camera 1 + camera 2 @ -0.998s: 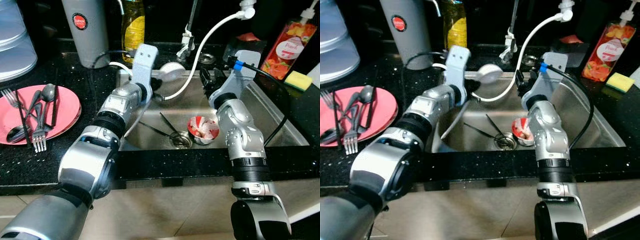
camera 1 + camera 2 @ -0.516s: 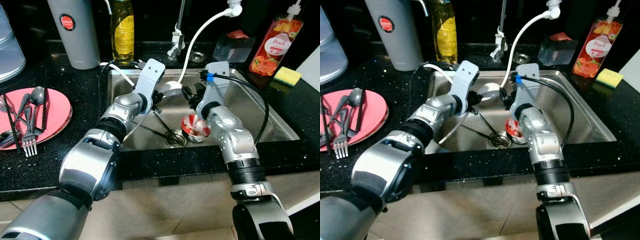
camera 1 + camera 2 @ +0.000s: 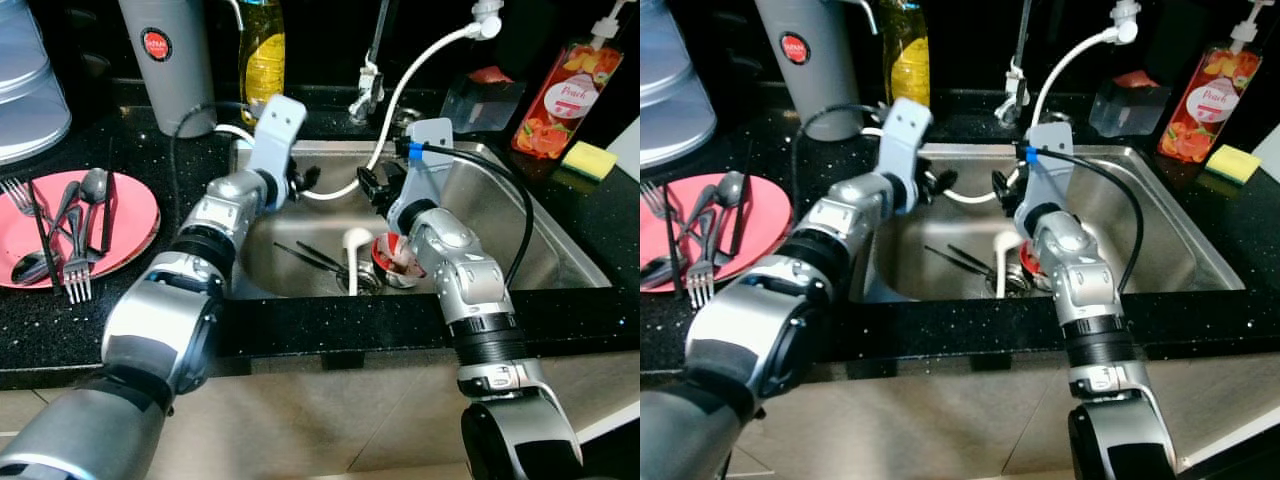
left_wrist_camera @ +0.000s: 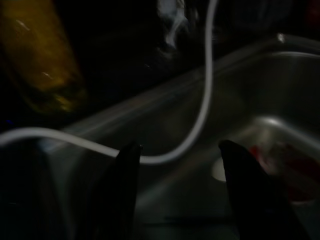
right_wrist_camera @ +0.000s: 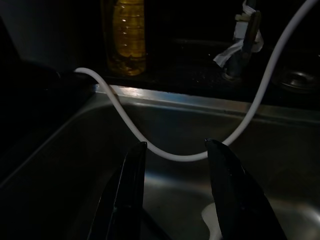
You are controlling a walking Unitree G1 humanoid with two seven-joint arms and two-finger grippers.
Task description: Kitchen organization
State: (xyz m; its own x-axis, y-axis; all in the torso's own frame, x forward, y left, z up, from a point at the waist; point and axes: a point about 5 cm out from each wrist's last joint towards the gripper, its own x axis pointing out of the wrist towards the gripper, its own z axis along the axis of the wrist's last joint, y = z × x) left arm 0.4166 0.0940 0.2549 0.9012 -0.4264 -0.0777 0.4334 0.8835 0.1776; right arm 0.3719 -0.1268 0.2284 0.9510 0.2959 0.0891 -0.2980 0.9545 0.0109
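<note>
Over the sink (image 3: 560, 240), both arms reach in, elbows bent. The left gripper (image 4: 177, 165) and right gripper (image 5: 175, 165) hover with fingers spread, grasping nothing. A white spoon (image 3: 352, 255), chopsticks (image 3: 310, 257) and a red bowl (image 3: 395, 262) lie near the drain. This looks like the clearing step; next, move the left gripper away and leave the spoon in the sink.

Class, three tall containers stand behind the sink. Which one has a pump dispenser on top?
The red soap bottle with the fruit label, beside the yellow sponge. The grey flask and the yellow oil bottle show no pump.
</note>
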